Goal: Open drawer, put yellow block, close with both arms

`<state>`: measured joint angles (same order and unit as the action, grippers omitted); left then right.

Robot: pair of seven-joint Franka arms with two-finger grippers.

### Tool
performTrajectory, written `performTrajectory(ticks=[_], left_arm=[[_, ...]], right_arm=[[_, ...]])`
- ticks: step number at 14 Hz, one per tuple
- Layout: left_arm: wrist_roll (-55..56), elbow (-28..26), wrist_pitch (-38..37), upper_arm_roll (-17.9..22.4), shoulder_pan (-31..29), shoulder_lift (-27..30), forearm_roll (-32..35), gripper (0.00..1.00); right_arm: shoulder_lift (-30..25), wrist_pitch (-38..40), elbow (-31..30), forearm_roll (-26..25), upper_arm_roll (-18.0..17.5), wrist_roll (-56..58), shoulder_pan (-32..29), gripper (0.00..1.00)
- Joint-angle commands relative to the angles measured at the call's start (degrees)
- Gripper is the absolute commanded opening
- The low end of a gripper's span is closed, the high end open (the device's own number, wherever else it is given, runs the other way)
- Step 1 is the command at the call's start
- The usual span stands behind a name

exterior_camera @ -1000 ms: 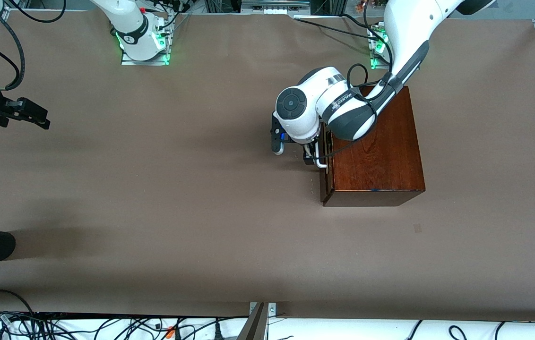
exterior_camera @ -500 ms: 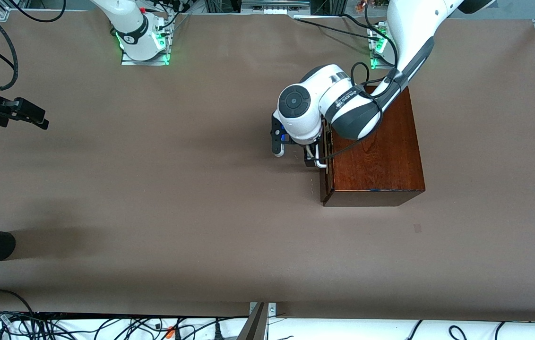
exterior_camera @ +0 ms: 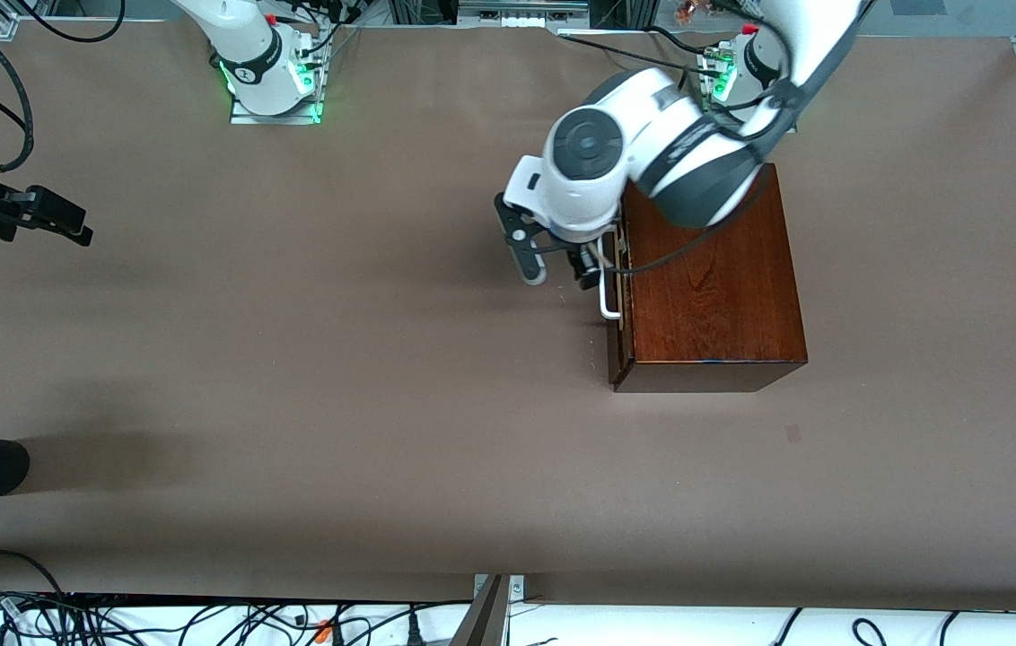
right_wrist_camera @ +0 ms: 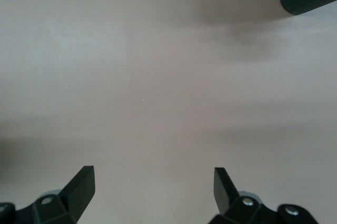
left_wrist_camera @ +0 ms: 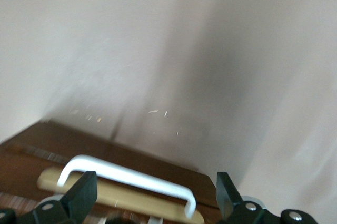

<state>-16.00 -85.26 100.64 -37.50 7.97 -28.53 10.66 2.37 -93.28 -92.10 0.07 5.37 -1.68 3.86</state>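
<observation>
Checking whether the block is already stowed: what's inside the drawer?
The drawer is nearly shut; only its handle and a pale strip show. Its inside is hidden; no yellow block is visible.

We note a brown paper-covered table; on it sits a reddish-brown polished wooden drawer box.

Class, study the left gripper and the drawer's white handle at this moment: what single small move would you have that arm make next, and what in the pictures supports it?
Probably lift the left gripper farther from the white handle, still open. Its fingers are open with the handle between them in the left wrist view, not gripped, and the drawer is barely ajar. The right gripper waits open over bare table.
</observation>
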Motion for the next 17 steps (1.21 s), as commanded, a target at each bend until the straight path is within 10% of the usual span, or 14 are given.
performTrajectory(ticks=[1, 6, 12, 17], left_arm=[[7.5, -0.6, -5.4, 0.1, -4.4, 6.5, -3.4, 1.00], [13.6, 4.0, -16.9, 2.9, -10.4, 12.3, -3.7, 1.00], [14.1, 0.2, -16.4, 26.1, -3.9, 22.2, -7.0, 1.00], [14.3, -8.0, -8.6, 35.9, -3.2, 30.5, -9.7, 1.00]], right_arm=[[-0.3, 0.7, 0.6, 1.1, -0.3, 0.7, -0.6, 1.00], [-0.2, 0.7, 0.6, 0.8, -0.5, 0.6, -0.5, 1.00], [-0.1, 0.6, 0.6, 0.5, -0.6, 0.5, -0.5, 1.00], [-0.1, 0.6, 0.6, 0.5, -0.6, 0.6, -0.5, 1.00]])
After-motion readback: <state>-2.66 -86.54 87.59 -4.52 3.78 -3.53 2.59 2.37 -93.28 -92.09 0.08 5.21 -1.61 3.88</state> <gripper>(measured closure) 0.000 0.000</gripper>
